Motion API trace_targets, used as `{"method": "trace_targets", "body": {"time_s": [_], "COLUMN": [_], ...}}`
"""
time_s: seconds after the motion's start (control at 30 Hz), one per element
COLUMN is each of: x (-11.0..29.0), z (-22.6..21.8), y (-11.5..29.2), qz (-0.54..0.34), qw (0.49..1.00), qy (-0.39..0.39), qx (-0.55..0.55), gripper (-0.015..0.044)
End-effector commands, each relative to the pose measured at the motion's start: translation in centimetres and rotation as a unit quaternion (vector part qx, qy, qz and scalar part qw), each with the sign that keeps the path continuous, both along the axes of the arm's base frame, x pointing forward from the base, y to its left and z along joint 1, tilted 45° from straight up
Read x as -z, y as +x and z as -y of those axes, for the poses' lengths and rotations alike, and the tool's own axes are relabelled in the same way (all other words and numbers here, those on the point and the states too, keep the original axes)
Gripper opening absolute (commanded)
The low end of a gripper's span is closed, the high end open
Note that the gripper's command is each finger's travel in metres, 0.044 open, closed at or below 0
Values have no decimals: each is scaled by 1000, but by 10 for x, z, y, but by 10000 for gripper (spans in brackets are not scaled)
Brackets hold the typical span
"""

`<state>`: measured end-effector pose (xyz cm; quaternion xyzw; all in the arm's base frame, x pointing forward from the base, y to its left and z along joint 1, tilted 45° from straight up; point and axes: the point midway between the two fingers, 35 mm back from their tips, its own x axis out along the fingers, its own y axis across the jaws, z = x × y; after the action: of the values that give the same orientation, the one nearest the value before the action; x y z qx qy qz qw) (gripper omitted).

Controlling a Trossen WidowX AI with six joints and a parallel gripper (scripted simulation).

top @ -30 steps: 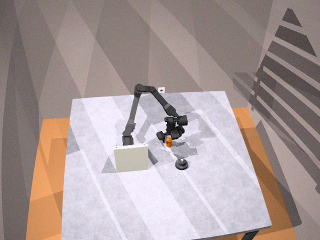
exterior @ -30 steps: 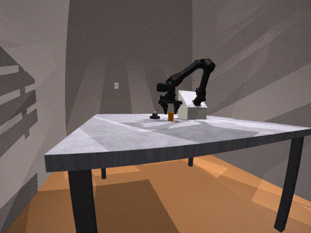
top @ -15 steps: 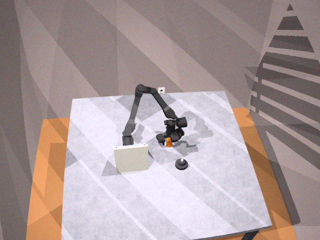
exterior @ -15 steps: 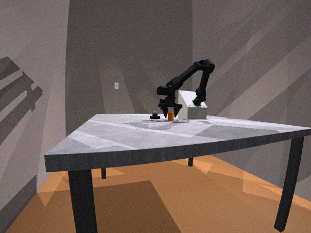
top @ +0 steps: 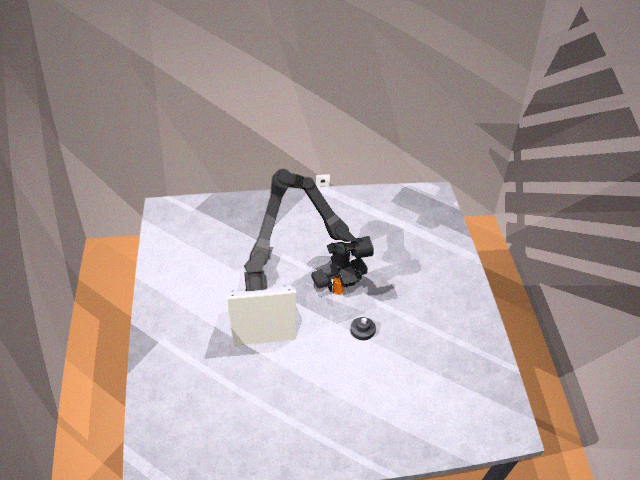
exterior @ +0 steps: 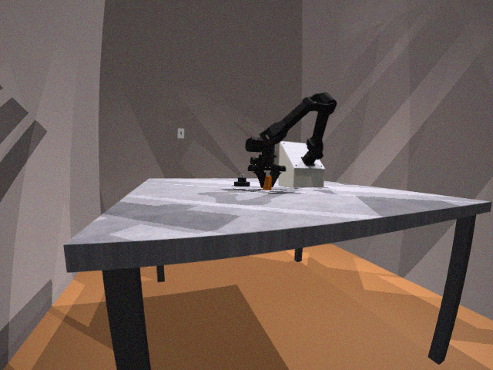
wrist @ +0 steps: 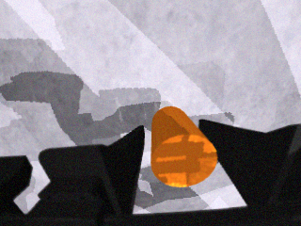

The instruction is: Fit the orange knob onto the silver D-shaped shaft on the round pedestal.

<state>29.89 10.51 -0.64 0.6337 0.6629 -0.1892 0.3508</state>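
The orange knob [top: 337,286] [exterior: 267,183] [wrist: 184,161] stands upright on the table. My gripper [top: 336,284] [exterior: 267,186] [wrist: 170,126] points down around it, with one finger on each side. The fingers are part-way open. In the wrist view a narrow gap shows between the left finger and the knob, and the right finger is very close to the knob; whether it touches is unclear. The knob's underside and hole are hidden. The dark round pedestal [top: 362,331] [exterior: 241,183] stands apart from the knob, with the silver shaft [top: 363,320] [exterior: 241,176] upright on it. The shaft's flat side is too small to make out.
A pale box with a sloped face [top: 263,317] [exterior: 308,176] stands beside the arm's base. The arm arches high over the table [top: 310,403] [exterior: 191,229]. Strong shadows cross the table top around the gripper.
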Motion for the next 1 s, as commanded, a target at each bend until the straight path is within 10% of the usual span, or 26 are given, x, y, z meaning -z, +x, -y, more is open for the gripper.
{"method": "trace_targets", "body": {"time_s": [0.0, 0.4, 0.97], "x": [0, -4, -37], "z": [-1, 5, 46], "y": [0, 2, 7], "qz": [-1, -1, 1], "qw": [1000, 1000, 1000], "qy": [2, 0, -10], "qx": [2, 2, 4], "gripper": [177, 0, 0]}}
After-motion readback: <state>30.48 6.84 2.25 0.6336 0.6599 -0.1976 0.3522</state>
